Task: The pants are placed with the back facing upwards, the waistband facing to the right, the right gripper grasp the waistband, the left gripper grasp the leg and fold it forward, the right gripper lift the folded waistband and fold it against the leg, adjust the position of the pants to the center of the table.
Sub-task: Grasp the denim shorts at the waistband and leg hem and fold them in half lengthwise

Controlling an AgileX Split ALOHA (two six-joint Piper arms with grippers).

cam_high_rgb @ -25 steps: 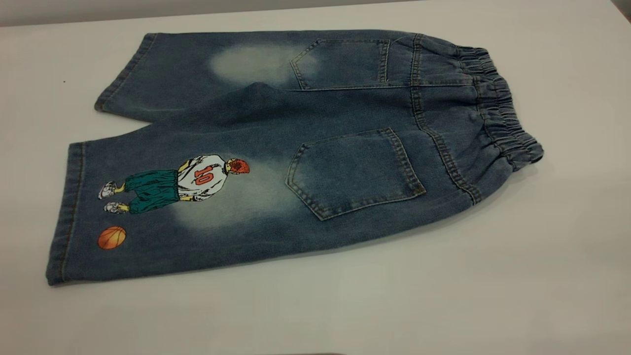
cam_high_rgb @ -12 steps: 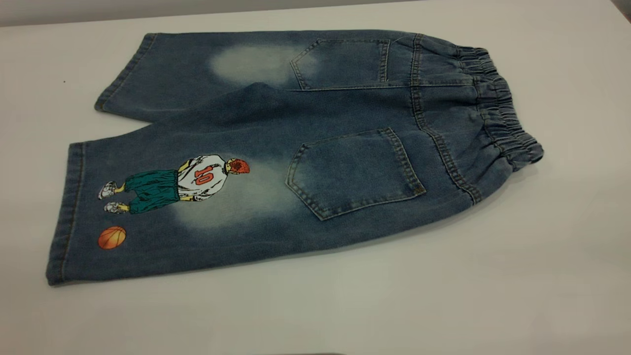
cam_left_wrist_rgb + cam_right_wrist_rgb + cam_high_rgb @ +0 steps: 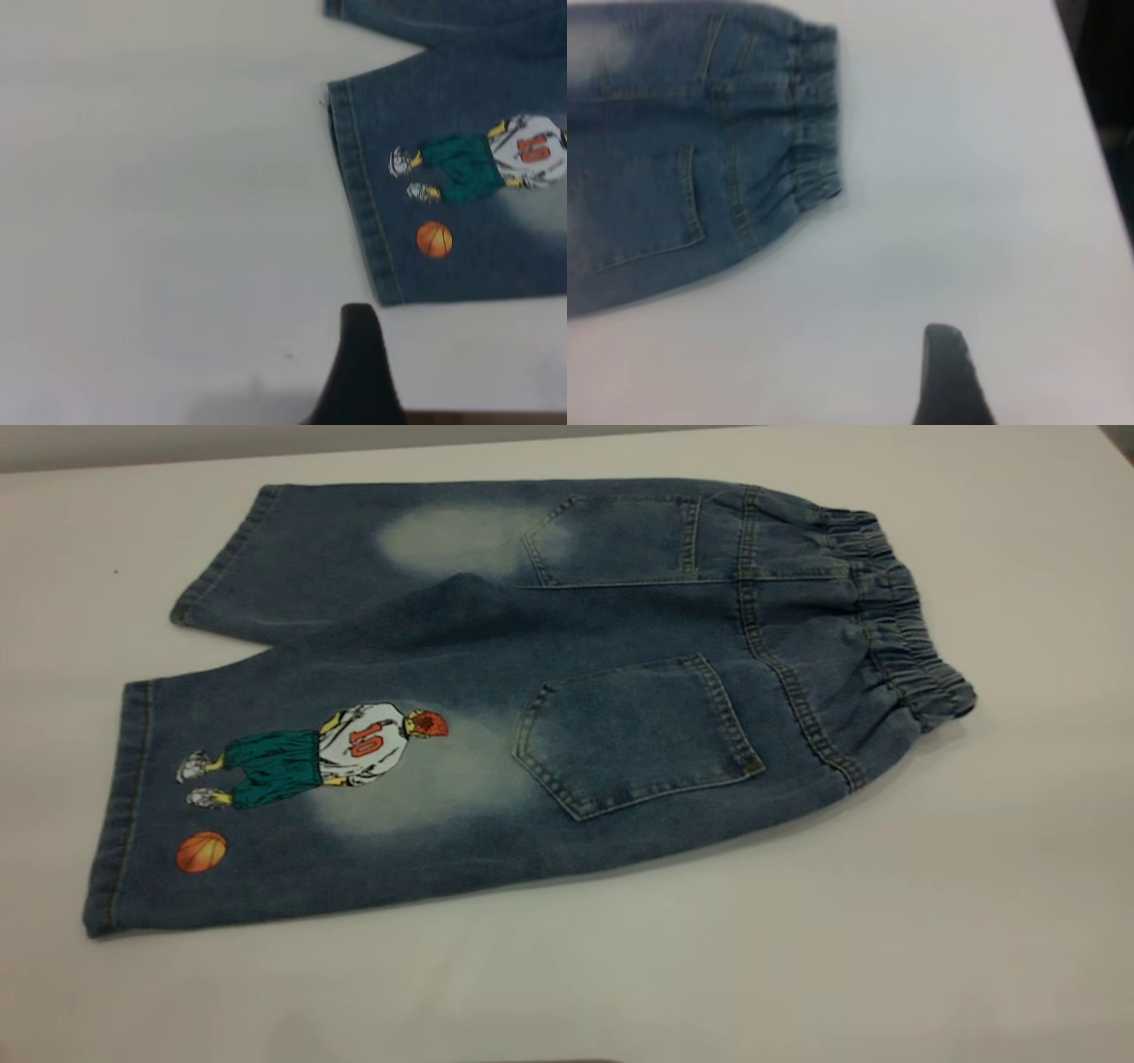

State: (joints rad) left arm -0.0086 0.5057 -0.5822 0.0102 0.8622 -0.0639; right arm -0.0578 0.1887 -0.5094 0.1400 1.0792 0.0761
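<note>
The pants (image 3: 532, 700) lie flat on the white desk (image 3: 886, 957) with the two back pockets up and the waistband (image 3: 895, 629) at the right end, which is the layout the task asks for, so the first fold has not yet begun. The printed leg (image 3: 292, 815) is the nearer one, its hem close to the desk's front edge, which suits a lift and fold over the plain leg.

The left pincer (image 3: 359, 367) hangs above bare desk just beside the printed leg's hem corner, touching nothing. The right pincer (image 3: 948, 376) hangs above bare desk, apart from the waistband. Only one dark finger of each shows, so whether either is spread or pressed together cannot be told. Each seems placed ready for its own end of the garment.
</note>
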